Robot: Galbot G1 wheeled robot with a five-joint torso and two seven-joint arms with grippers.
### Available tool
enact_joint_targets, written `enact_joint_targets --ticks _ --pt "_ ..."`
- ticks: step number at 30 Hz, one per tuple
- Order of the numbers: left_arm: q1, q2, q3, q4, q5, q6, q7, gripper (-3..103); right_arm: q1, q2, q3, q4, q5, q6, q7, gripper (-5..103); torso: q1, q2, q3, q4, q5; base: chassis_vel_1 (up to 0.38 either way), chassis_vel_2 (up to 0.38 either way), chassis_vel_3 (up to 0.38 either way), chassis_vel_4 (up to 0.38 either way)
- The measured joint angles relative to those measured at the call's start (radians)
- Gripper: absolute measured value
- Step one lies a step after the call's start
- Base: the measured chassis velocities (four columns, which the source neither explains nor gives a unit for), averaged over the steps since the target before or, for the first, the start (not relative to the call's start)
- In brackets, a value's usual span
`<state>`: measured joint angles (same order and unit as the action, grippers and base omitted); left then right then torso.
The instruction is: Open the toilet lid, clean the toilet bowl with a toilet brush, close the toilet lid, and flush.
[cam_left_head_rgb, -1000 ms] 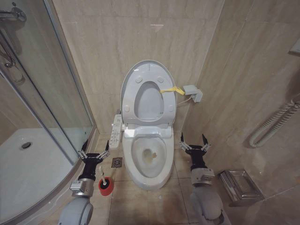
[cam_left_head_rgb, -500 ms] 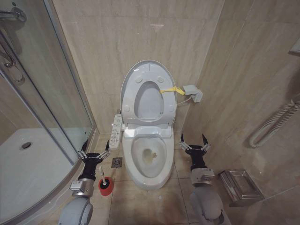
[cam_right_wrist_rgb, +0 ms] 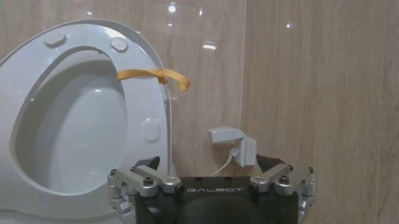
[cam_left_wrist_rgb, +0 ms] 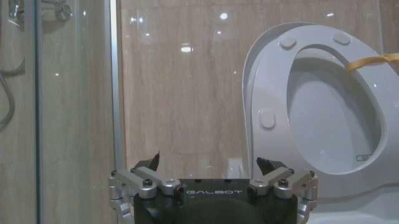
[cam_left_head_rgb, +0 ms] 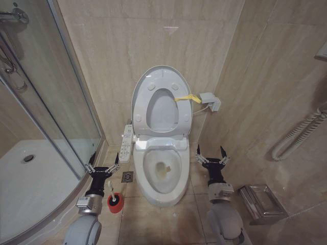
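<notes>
Nothing has changed vs the frames 1.0 s and 0.5 s ago: both arms, toilet brush and lid sit exactly as they did.

Nearest, at approx 7 o'clock in the head view, left pincer [cam_left_head_rgb: 102, 162] hangs over the floor w/ fingers spread wide, gripping nothing; left wrist view shows the same splayed fingers [cam_left_wrist_rgb: 214, 168] and empty gap. Just beside its wrist, at floor level, toilet brush [cam_left_head_rgb: 115, 201] stands upright in its red cup, pale stick handle up, untouched. Floor drain [cam_left_head_rgb: 127, 176] lies between that arm and the bowl.

At approx 5 o'clock, right pincer [cam_left_head_rgb: 210, 154] mirrors it on the other side of the toilet, fingers also wide apart and empty; same in right wrist view [cam_right_wrist_rgb: 212, 169]. Metal holder [cam_left_head_rgb: 261, 202] is mounted low on the wall to its right.

Centre, between the two arms: toilet bowl [cam_left_head_rgb: 153, 191], open, yellowish stain at the bottom, button panel [cam_left_head_rgb: 125, 143] on its left side.

Farther, toward 12 o'clock: seat ring [cam_left_head_rgb: 184, 112] and toilet lid [cam_left_head_rgb: 139, 88] both raised, leaning against the back wall, yellow strap [cam_left_head_rgb: 187, 98] hanging off the right edge. White wall box [cam_left_head_rgb: 210, 100] w/ cable just right of it. Shower glass [cam_left_head_rgb: 56, 92] at approx 10 o'clock.
</notes>
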<state>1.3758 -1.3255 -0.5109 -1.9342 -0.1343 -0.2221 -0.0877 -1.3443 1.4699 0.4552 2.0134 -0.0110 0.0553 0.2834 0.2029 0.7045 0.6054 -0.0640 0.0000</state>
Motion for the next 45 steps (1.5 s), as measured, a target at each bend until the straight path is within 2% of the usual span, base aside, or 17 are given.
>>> enact_joint_targets --ticks 11,13,14,17,18,21,22,24,26,28,33,35,37,38,40,43,45 --pt "0.000 0.000 0.001 -0.002 -0.001 0.006 0.000 100 0.000 0.000 0.000 0.000 0.000 0.000 0.000 100 0.000 0.000 0.000 0.0000 0.0000 0.000 0.000 0.000 0.000" --pt "0.006 -0.002 0.011 -0.022 -0.011 0.062 -0.007 100 0.000 0.000 0.000 0.000 0.000 0.000 0.000 100 0.000 0.000 0.000 0.0000 0.0000 0.000 0.000 0.000 0.000" --pt "0.006 -0.002 0.011 -0.022 -0.011 0.062 -0.007 100 0.000 0.000 0.000 0.000 0.000 0.000 0.000 100 0.000 0.000 0.000 0.0000 0.0000 0.000 0.000 0.000 0.000" --pt "0.017 -0.006 0.030 -0.060 -0.033 0.164 -0.019 100 0.000 0.000 0.000 0.000 0.000 0.000 0.000 100 0.000 0.000 0.000 0.0000 0.0000 0.000 0.000 0.000 0.000" --pt "0.017 -0.006 0.030 -0.060 -0.033 0.164 -0.019 100 0.000 0.000 0.000 0.000 0.000 0.000 0.000 100 0.000 0.000 0.000 0.0000 0.0000 0.000 0.000 0.000 0.000" --pt "0.029 -0.011 0.052 -0.103 -0.058 0.279 -0.033 100 0.000 0.000 0.000 0.000 0.000 0.000 0.000 100 0.000 0.000 0.000 0.0000 0.0001 0.000 0.000 0.000 0.000" --pt "0.029 -0.011 0.052 -0.103 -0.058 0.279 -0.033 100 0.000 0.000 0.000 0.000 0.000 0.000 0.000 100 0.000 0.000 0.000 0.0000 0.0001 0.000 0.000 0.000 0.000" --pt "0.039 -0.015 0.068 -0.136 -0.077 0.368 -0.044 100 0.000 0.000 0.000 0.000 0.000 0.000 0.000 100 0.000 0.000 0.000 0.0000 0.0001 0.000 0.000 0.000 0.000" --pt "0.045 -0.017 0.077 -0.152 -0.086 0.413 -0.049 100 0.000 0.000 0.000 0.000 0.000 0.000 0.000 100 0.000 0.000 0.000 0.0000 0.0001 0.000 0.000 0.000 0.000" --pt "0.046 -0.017 0.080 -0.157 -0.090 0.428 -0.051 100 0.000 0.000 0.000 0.000 0.000 0.000 0.000 100 0.000 0.000 0.000 0.0000 0.0001 0.000 0.000 0.000 0.000" --pt "0.053 -0.017 0.076 -0.169 -0.090 0.432 -0.052 100 0.000 0.000 0.000 0.000 0.000 0.000 0.000 100 0.000 0.000 0.000 -0.0002 -0.0001 0.000 0.000 0.000 0.000" --pt "0.078 -0.012 0.046 -0.204 -0.077 0.397 -0.052 100 0.000 0.000 0.000 0.000 0.000 0.000 0.000 100 0.000 0.000 0.000 -0.0005 -0.0003 0.000 0.000 0.000 0.000" --pt "0.142 0.002 -0.034 -0.295 -0.037 0.293 -0.050 100 0.000 0.000 0.000 0.000 0.000 0.000 0.000 100 0.000 0.000 0.000 0.0002 0.0001 0.000 0.000 0.000 0.000" --pt "0.162 0.007 -0.060 -0.324 -0.025 0.261 -0.049 100 0.000 0.000 0.000 0.000 0.000 0.000 0.000 100 0.000 0.000 0.000 0.0007 0.0006 0.000 0.000 0.000 0.000" --pt "0.167 0.010 -0.075 -0.336 -0.024 0.245 -0.049 100 0.000 0.000 0.000 0.000 0.000 0.000 0.000 100 0.000 0.000 0.000 0.0010 0.0005 0.000 0.000 0.000 0.000" --pt "0.165 0.015 -0.098 -0.345 -0.023 0.222 -0.049 100 0.000 0.000 0.000 0.000 0.000 0.000 0.000 100 0.000 0.000 0.000 -0.0002 0.0000 0.000 0.000 0.000 0.000" --pt "0.166 0.013 -0.097 -0.331 -0.016 0.183 -0.047 100 0.000 0.000 0.000 0.000 0.000 0.000 0.000 100 0.000 0.000 0.000 -0.0003 0.0004 0.000 0.000 0.000 0.000"
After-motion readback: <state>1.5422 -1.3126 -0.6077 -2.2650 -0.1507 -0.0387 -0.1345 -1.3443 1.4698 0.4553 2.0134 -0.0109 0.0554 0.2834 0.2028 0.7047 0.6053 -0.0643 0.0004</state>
